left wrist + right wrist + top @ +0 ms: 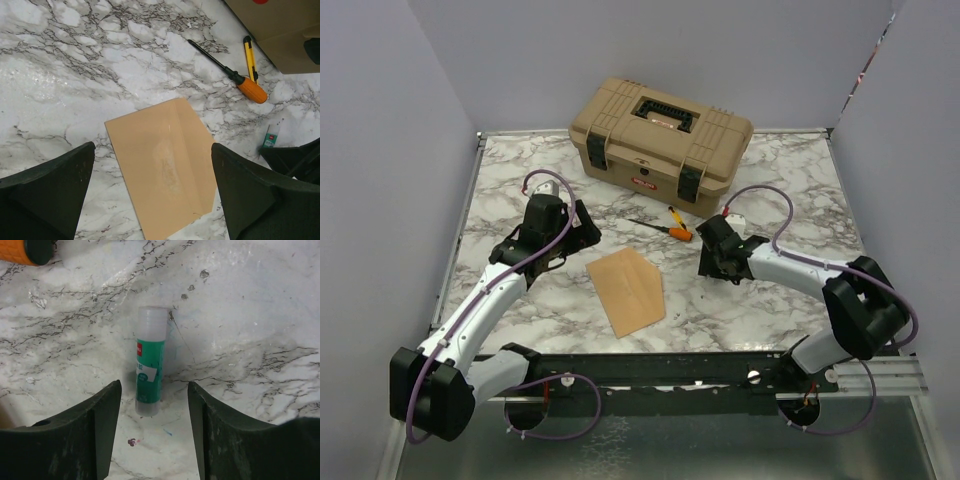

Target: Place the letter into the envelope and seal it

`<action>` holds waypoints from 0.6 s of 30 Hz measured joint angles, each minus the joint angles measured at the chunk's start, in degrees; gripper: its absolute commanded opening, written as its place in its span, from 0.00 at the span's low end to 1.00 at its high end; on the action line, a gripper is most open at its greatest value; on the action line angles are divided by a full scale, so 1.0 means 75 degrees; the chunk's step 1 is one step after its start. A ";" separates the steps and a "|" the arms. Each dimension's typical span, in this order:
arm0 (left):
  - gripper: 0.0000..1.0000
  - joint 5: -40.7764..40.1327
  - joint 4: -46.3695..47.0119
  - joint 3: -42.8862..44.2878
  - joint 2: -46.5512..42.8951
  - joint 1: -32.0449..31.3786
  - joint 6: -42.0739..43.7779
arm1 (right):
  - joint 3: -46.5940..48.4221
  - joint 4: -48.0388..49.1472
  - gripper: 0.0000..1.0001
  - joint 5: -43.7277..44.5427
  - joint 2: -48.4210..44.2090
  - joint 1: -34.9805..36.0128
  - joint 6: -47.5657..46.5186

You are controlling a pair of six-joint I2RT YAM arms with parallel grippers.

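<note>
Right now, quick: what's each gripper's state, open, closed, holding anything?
Left gripper: open, holding nothing.
Right gripper: open; the glue stick lies between its fingers, not gripped.

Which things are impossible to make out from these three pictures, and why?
1. The letter: no separate sheet shows in any view; whether it is inside or under the envelope, I cannot tell.
2. Left wrist view: the envelope's near corner is cut off by the bottom edge.
3. Right wrist view: the glue stick has label print too small to read.
4. Top view: the toolbox has a closed lid hiding its contents.
</note>
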 measured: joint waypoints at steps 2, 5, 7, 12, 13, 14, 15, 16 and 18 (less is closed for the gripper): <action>0.99 0.0017 0.0012 0.0000 -0.0009 0.0000 -0.0015 | -0.0003 0.0128 0.56 -0.0067 0.0149 -0.0050 -0.0044; 0.99 0.0029 0.0020 0.0000 -0.0026 0.0000 -0.0026 | -0.0003 0.0291 0.53 -0.0085 0.0265 -0.0105 -0.0125; 0.99 0.0029 0.0041 0.0000 -0.0055 0.0000 -0.0061 | -0.0003 0.0402 0.52 -0.0076 0.0335 -0.0149 -0.0198; 0.99 0.0029 0.0076 -0.0038 -0.0140 0.0000 -0.0140 | 0.0067 0.0644 0.39 0.0064 0.0574 -0.0236 -0.0431; 0.99 0.0029 0.0079 -0.0050 -0.0152 0.0000 -0.0149 | 0.0102 0.0673 0.35 0.0105 0.0624 -0.0245 -0.0472; 0.99 0.0029 0.0079 -0.0055 -0.0154 0.0000 -0.0157 | 0.0134 0.0702 0.31 0.0146 0.0670 -0.0245 -0.0513; 0.99 0.0035 0.0082 -0.0058 -0.0154 0.0000 -0.0160 | 0.0160 0.0729 0.26 0.0181 0.0708 -0.0245 -0.0539; 0.99 0.0044 0.0085 -0.0058 -0.0154 0.0000 -0.0160 | 0.0169 0.0758 0.21 0.0213 0.0729 -0.0245 -0.0560; 0.99 0.0117 0.0122 -0.0058 -0.0166 0.0000 -0.0154 | 0.0169 0.0816 0.15 0.0233 0.0737 -0.0245 -0.0577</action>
